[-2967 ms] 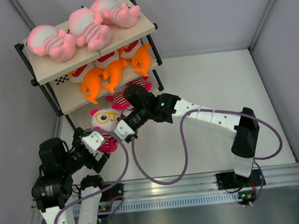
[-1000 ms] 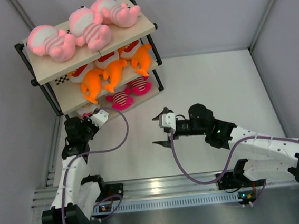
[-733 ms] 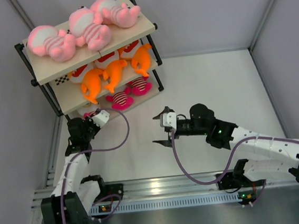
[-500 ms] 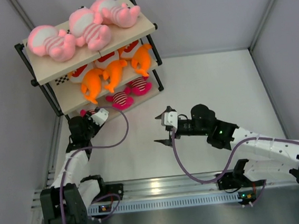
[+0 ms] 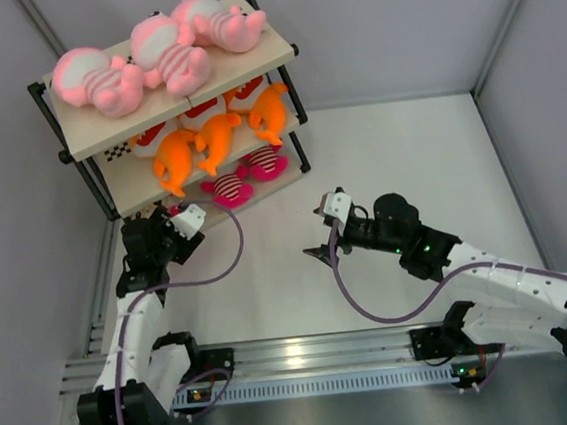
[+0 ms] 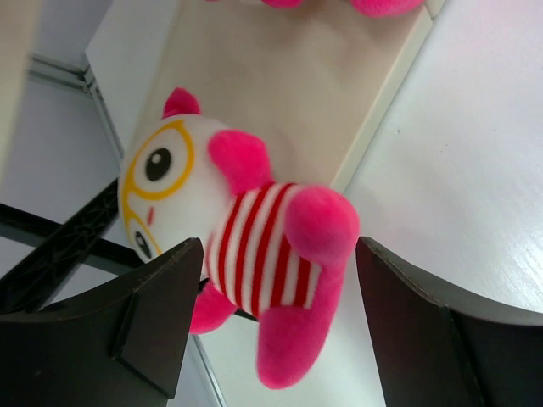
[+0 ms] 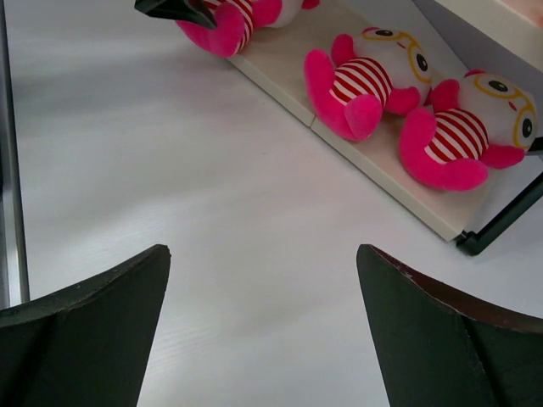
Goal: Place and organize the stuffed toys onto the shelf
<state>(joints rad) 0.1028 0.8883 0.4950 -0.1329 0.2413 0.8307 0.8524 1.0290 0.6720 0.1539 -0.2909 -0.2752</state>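
The job is looking nearly finished. Three pink toys (image 5: 162, 48) are lying along the top board of the shelf (image 5: 84, 139), and three orange toys (image 5: 211, 139) are sitting in a row on the middle board. On the bottom board, two striped toys (image 7: 365, 80) are lying side by side with their pink legs pointing out toward the counter (image 5: 398, 151).

The third striped toy (image 6: 246, 246) is lying at the left end of that board. Its head is resting on the board and its legs are reaching over the front edge. The left claw (image 6: 280, 246) is standing around it with the fingers spread wider than the toy and not squeezing it, but it is closing in on it. The right claw (image 7: 263, 250) is hanging wide open over bare counter, holding nothing.

No toy is lying loose on the counter. What is probably left is for the left arm to grip the last toy, perhaps to move it further in, and then draw clear.

No brand, label or readable writing is showing anywhere. The only markings are the checkered strip (image 5: 117, 153) on the board edge and the yellow glasses stitched on the striped toys' faces.
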